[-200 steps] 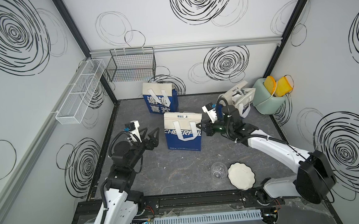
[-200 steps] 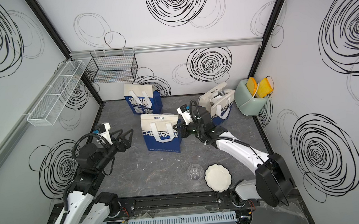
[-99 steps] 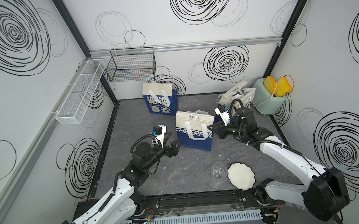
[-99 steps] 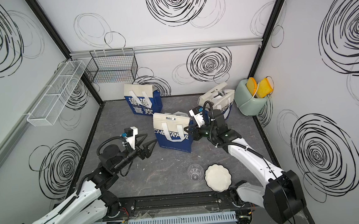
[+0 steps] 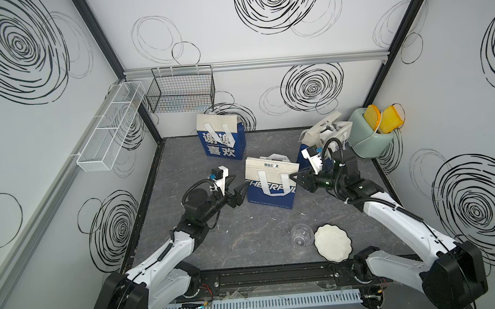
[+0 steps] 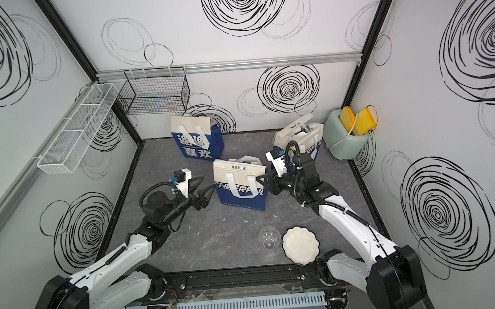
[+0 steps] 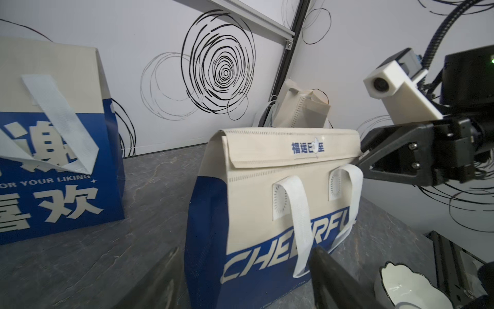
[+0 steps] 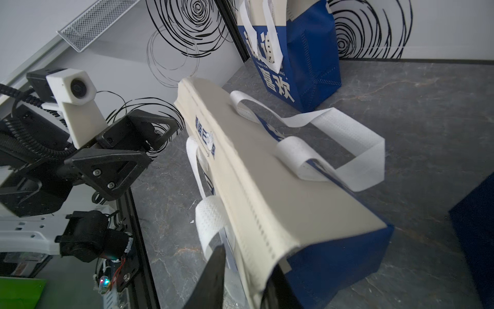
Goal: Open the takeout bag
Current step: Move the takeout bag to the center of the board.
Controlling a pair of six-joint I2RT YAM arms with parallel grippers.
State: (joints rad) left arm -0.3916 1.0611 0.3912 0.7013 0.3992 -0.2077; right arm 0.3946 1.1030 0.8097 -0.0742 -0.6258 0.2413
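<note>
The takeout bag (image 5: 272, 186) (image 6: 239, 185) stands upright mid-table, cream above and blue below, with white handles and its top flap (image 7: 288, 147) folded down. My left gripper (image 5: 241, 181) (image 6: 209, 182) is open just off the bag's left side; in the left wrist view its fingers (image 7: 334, 281) frame the bag's lower front and hold nothing. My right gripper (image 5: 294, 176) (image 8: 244, 259) is at the bag's upper right corner. Its jaws stand apart around the flap's edge (image 8: 262, 262), and a gap shows beside one finger.
A second blue and cream bag (image 5: 220, 139) stands at the back wall. A third bag (image 5: 322, 135), open, stands behind my right arm, next to a green bin (image 5: 370, 140). A clear cup (image 5: 301, 235) and a white plate (image 5: 333, 243) lie at the front right. Wire baskets (image 5: 182, 91) hang on the walls.
The right gripper dragged the bag to the right and its jaws have now parted. The left arm has swung in from the left wall to the bag's left side.
</note>
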